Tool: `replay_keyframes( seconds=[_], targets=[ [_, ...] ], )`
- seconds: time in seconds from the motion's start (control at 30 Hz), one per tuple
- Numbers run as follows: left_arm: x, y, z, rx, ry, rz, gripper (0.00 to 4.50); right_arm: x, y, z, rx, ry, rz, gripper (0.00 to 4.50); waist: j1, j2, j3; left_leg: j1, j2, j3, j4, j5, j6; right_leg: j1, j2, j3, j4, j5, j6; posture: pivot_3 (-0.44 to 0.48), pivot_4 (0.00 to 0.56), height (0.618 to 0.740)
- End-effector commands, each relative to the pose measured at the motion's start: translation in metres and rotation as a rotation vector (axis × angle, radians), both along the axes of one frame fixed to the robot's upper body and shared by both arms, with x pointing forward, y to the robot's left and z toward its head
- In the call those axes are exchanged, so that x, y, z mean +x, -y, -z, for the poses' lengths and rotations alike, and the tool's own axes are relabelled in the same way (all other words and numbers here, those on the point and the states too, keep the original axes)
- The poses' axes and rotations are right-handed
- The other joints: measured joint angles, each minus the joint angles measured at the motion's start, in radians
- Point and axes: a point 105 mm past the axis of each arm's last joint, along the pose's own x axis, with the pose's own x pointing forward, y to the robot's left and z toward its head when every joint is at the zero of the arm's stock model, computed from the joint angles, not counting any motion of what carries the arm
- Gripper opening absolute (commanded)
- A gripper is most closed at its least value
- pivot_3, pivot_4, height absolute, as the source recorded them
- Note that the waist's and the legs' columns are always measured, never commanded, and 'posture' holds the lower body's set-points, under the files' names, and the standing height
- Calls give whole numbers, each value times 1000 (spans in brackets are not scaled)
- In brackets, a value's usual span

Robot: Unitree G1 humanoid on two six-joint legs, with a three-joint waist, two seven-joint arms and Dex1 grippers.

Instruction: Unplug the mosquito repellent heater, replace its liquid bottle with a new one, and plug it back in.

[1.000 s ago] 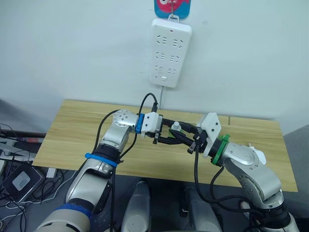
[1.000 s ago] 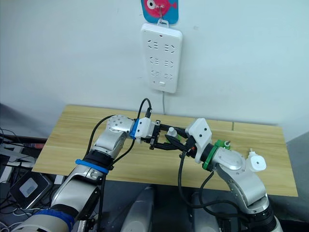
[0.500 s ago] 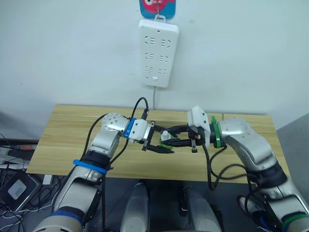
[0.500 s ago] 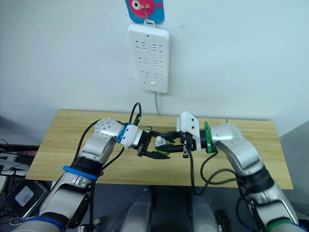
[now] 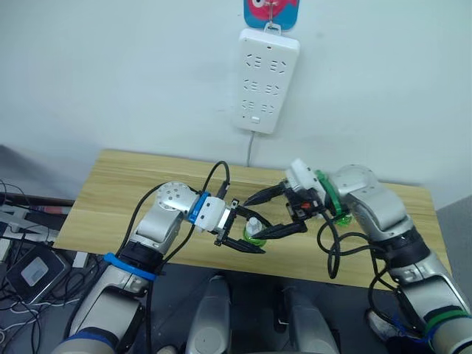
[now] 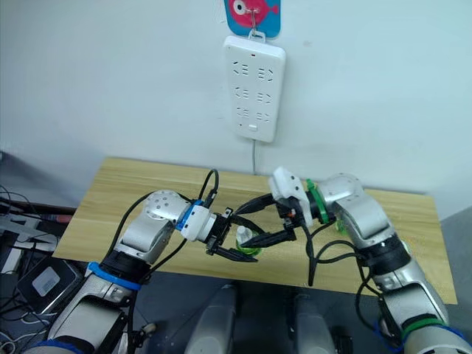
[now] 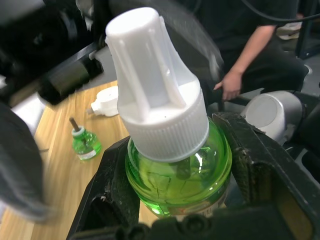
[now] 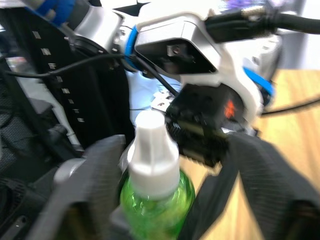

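1. The left gripper point(image 5: 247, 237) clamps a new green liquid bottle point(image 7: 177, 170) by its round body above the front edge of the bench point(image 5: 110, 195), its jaws closed on both flanks and the white ribbed cap point(image 7: 152, 85) standing up clear of them.
2. The bottle's long axis points up out of the left jaws toward the right gripper point(image 5: 276, 212), whose jaws stand wide apart, one above and one below, straddling the cap from the robot's right without visibly touching it; that arm is judged best placed to take the cap.
3. The mosquito repellent heater point(image 7: 106, 103) lies unplugged on the bench beside a spent green bottle point(image 7: 84, 143) with its wick exposed.
4. The heater's prongs cannot be made out.
5. A seated person point(image 7: 260, 55) is cut off behind.
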Motion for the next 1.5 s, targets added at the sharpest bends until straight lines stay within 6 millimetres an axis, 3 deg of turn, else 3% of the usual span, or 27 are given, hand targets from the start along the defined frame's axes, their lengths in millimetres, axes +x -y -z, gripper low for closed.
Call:
replay_keyframes(
  seconds=[0.03, 0.13, 0.23, 0.47, 0.63, 0.9, 1.17, 1.4, 1.5],
  targets=[
    [6, 1, -6, -23, 28, -24, 2289, -5, 12, -12, 29, 43, 68, 4458, -1, 0, 0, 0, 0, 0, 0, 0, 0, 0, 0, 0, 0, 0, 0, 281, 276, 740],
    [15, 3, -8, -42, 24, -68, 2289, -6, 28, -12, 40, 58, 230, 4458, -3, 0, 0, 0, 0, 1, 0, 0, 0, -1, 0, 1, 0, 0, 0, 257, 271, 740],
    [26, 6, -10, -62, 21, -130, 2289, -5, 29, -12, 83, 84, 400, 4458, -6, 0, 0, 0, 0, 1, 0, 0, 0, -1, 0, 1, 0, 0, 0, 242, 271, 740],
    [43, 9, -12, -82, 43, -206, 2289, -1, -4, -7, 199, 117, 621, 4458, -25, 1, -1, 0, 0, 2, 0, 1, 0, -1, 0, 3, 1, 0, 0, 219, 260, 740],
    [43, 11, -13, -78, 54, -184, 2289, 20, -17, -8, 208, 180, 730, 4458, -38, 1, -1, 0, 0, 2, 0, 1, -1, -1, 0, 3, 0, 0, 0, 212, 248, 740],
    [41, 10, -13, -74, 58, -168, 2289, 24, 7, -4, 156, 200, 780, 4458, -38, 1, -2, 0, 0, 1, -1, 2, -2, -1, 0, 1, 0, 0, 0, 212, 240, 740],
    [41, 6, -11, -71, 57, -176, 2289, -2, 39, -12, 135, 158, 756, 4458, -38, 0, -3, 0, 0, 1, 0, 2, -2, 0, 0, 2, 0, 1, -1, 216, 236, 740],
    [41, 7, -11, -68, 60, -171, 2289, -16, 28, -18, 190, 57, 652, 4458, -42, 0, -14, 0, 0, 1, 0, 2, -2, 0, 0, 2, 0, 1, -1, 213, 227, 740],
    [41, 8, -12, -70, 63, -167, 2289, -15, 18, -25, 247, 26, 635, 3873, -44, 1, -19, 0, 0, 1, 0, 3, -1, 0, 0, 2, 1, 1, -1, 218, 224, 740]
  ],
)
